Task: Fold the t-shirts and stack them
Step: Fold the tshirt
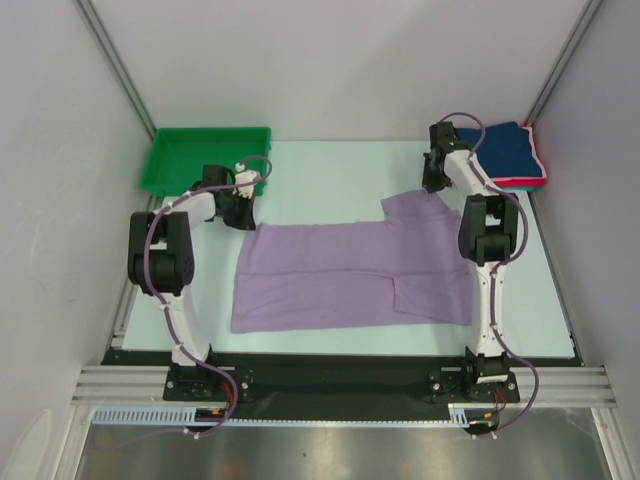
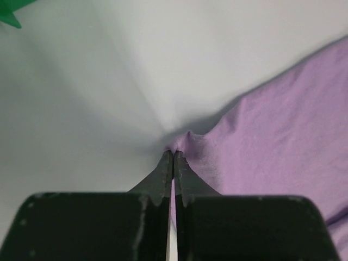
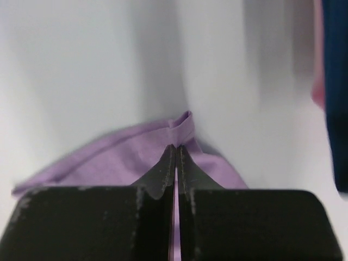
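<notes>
The lavender t-shirt (image 1: 340, 275) lies spread flat across the middle of the table. My left gripper (image 1: 243, 220) is shut on its far left corner; the left wrist view shows the cloth (image 2: 261, 147) pinched at the fingertips (image 2: 163, 168). My right gripper (image 1: 435, 190) is shut on the shirt's far right edge; the right wrist view shows a folded hem (image 3: 182, 128) nipped between the fingers. A folded navy t-shirt (image 1: 500, 150) lies on a pink-red one (image 1: 540, 180) in the far right corner.
A green plastic tray (image 1: 205, 158) stands at the far left, just behind my left gripper. White walls close in the table on the left, right and far sides. A black rail runs along the near edge.
</notes>
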`<state>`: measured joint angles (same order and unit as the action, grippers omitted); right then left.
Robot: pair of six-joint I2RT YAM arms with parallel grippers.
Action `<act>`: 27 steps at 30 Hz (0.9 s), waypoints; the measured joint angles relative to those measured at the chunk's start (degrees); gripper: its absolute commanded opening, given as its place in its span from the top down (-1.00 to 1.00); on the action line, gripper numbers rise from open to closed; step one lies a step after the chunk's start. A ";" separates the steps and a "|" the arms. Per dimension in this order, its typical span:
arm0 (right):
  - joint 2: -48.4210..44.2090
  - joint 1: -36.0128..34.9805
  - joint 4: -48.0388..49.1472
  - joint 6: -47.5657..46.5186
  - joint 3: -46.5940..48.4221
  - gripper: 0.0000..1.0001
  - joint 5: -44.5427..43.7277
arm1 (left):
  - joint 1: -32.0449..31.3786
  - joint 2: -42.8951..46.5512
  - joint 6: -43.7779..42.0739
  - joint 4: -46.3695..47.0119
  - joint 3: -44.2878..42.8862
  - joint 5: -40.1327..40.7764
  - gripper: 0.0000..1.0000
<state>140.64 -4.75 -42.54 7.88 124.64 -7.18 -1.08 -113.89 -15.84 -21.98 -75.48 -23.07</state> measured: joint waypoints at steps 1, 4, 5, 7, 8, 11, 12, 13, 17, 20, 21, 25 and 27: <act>-1.92 0.00 -0.26 0.04 -2.23 1.00 -0.04 | 0.00 0.20 -0.33 -0.02 0.11 -0.33 0.99; -10.29 0.04 1.57 0.26 -12.09 1.00 -0.17 | 0.00 2.69 -1.99 0.28 2.03 -1.97 0.99; -13.81 0.02 2.45 0.46 -16.11 1.00 -0.39 | 0.00 4.31 -2.82 0.22 3.02 -2.49 0.99; -21.20 0.02 3.19 0.92 -23.98 1.00 -0.81 | 0.00 7.72 -4.63 0.00 4.59 -2.99 0.99; -25.14 0.02 3.45 1.18 -27.71 1.00 -1.07 | 0.00 9.88 -5.92 -0.09 5.35 -3.13 0.99; -36.92 0.02 5.60 2.56 -38.73 1.00 -2.01 | 0.00 15.89 -9.97 -1.07 6.82 -3.21 0.99; -40.30 0.00 5.64 2.97 -41.92 1.00 -2.45 | 0.00 17.66 -11.37 -1.29 7.30 -3.17 1.00; -43.80 0.02 5.51 3.43 -45.18 1.00 -2.95 | 0.00 19.12 -12.66 -1.66 7.74 -3.06 0.99; -54.97 0.59 4.26 5.03 -56.89 1.00 -5.97 | 0.00 23.34 -17.40 -3.06 11.26 -2.51 0.99; -60.87 3.43 2.40 6.19 -62.60 1.00 -6.62 | 0.00 25.94 -20.63 -5.29 14.53 -2.10 0.99; -62.55 4.48 1.88 6.69 -63.95 1.00 -6.54 | 0.00 26.73 -21.40 -5.81 15.39 -1.99 0.99; -70.49 8.09 0.02 9.22 -68.98 1.00 -7.06 | 0.00 30.69 -24.00 -7.96 18.51 -1.77 0.99; -73.57 8.35 -0.37 10.60 -70.75 1.00 -6.86 | 0.00 32.48 -24.74 -8.35 19.98 -1.81 0.99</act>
<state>67.07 3.60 -42.92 18.48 53.89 -14.04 -1.08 -81.41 -40.58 -30.33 -55.51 -24.88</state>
